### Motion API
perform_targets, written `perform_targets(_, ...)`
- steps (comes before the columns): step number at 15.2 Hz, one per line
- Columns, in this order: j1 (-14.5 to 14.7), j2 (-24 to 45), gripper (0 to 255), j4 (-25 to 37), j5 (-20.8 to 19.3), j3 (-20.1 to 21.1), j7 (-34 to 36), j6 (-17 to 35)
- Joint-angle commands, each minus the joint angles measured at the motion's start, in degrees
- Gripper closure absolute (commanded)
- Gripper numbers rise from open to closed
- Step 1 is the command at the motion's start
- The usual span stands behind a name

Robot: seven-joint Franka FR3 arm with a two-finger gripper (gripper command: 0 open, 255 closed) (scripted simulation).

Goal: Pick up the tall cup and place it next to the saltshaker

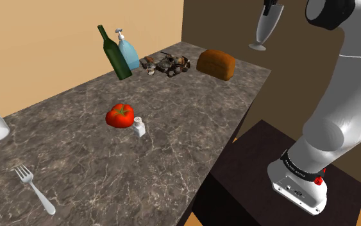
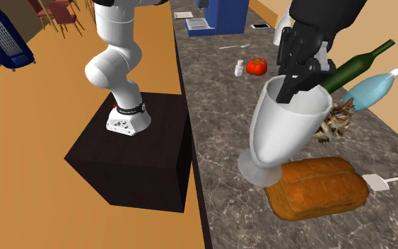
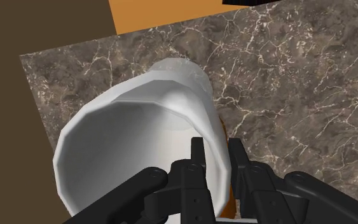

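Marble counter, cup in transit: the carry step is under way, placing not yet begun.
Item status: the gripper is holding the cup aloft by its rim, fingers narrowly pinching the wall, one inside and one outside. The cup is hanging clear of the counter, over the bread end. The shaker is standing well apart, just beside the tomato. Next move, by judgement: carrying across, then lowering upright onto bare marble beside the shaker, avoiding the tomato. Wrist view is giving the grip on the rim; shoulder view is giving the cup-to-shaker gap.
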Motion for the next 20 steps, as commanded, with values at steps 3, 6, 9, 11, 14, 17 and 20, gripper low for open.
perform_targets(3,-2.6,3.9,255,9.7,1.9,0.1,-0.5,-5.9)
perform_targets(6,-4.8,7.0,255,16.8,3.5,0.4,-0.6,-9.8)
perform_targets(9,3.0,-1.5,255,2.3,-0.5,0.3,3.4,-3.7)
perform_targets(11,6.6,-5.4,255,-3.8,-2.4,0.9,6.4,-1.2)
perform_targets(14,10.9,-9.9,255,-10.9,-4.6,2.5,11.1,1.6)
perform_targets(17,14.3,-13.4,255,-16.2,-6.1,4.3,15.8,3.8)
perform_targets(20,17.2,-16.0,255,-20.4,-7.1,6.3,20.4,5.5)
